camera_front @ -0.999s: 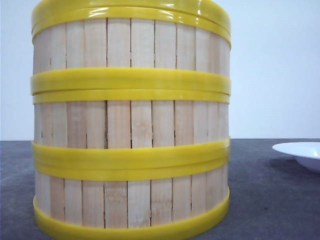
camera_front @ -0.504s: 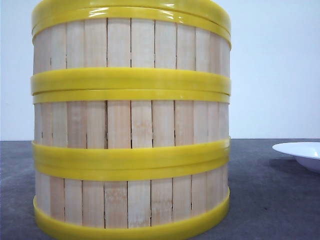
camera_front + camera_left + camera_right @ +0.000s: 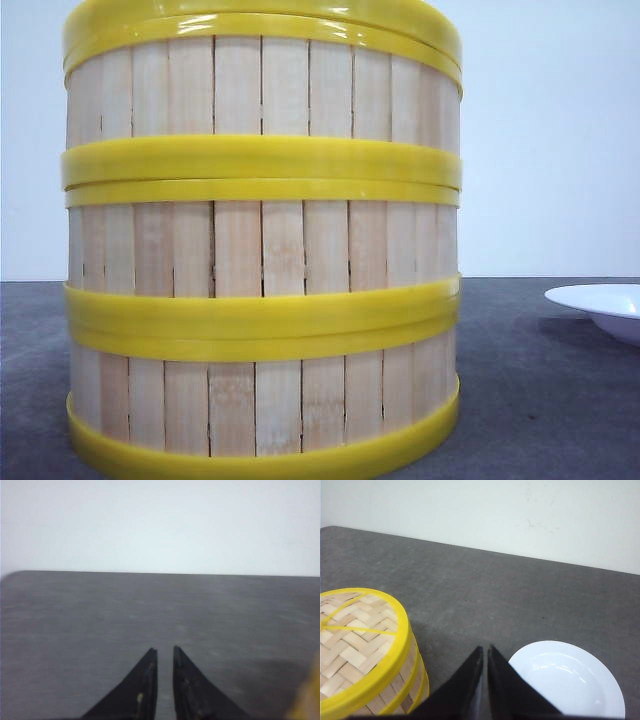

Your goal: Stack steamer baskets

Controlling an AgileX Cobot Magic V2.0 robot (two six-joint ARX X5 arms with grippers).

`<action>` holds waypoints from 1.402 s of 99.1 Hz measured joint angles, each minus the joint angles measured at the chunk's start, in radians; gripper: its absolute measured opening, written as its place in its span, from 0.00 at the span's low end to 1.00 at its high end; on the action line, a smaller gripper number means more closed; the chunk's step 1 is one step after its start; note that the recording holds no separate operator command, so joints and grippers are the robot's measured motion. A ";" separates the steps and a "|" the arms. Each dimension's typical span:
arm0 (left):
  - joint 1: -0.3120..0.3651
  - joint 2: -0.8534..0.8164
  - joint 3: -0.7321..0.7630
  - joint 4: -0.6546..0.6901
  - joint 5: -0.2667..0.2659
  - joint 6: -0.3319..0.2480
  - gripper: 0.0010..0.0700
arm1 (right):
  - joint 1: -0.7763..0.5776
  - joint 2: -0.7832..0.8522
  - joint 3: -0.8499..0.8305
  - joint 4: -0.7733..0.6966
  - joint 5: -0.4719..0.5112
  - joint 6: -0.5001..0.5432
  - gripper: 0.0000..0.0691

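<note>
Yellow rims and pale bamboo slats fill the near front view: the three baskets point(image 3: 262, 250) stand stacked in one straight column on the grey table point(image 3: 540, 400), with the woven lid point(image 3: 355, 630) seated on top. No brand, label or writing shows on any of it. To the stack's right, apart from it, lies a white plate point(image 3: 600, 308) with bare table between. The right hand point(image 3: 485, 655) hangs above the gap between stack and plate, fingers drawn nearly together with only a slit between them, holding nothing. The left hand point(image 3: 165, 657) hovers low over bare table, likewise narrowed to a thin gap and empty; its view is blurred. Beyond both, open table runs to its far edge against a white wall point(image 3: 520, 510).
</note>
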 joint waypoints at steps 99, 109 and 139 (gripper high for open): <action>0.054 -0.105 -0.406 0.232 -0.050 0.039 0.03 | 0.000 0.000 0.000 0.000 0.000 0.000 0.02; 0.054 -0.105 -0.406 0.232 -0.050 0.040 0.03 | 0.000 0.000 0.000 0.000 0.000 0.000 0.02; 0.054 -0.105 -0.406 0.232 -0.050 0.040 0.03 | 0.000 0.000 0.000 0.000 0.000 0.000 0.02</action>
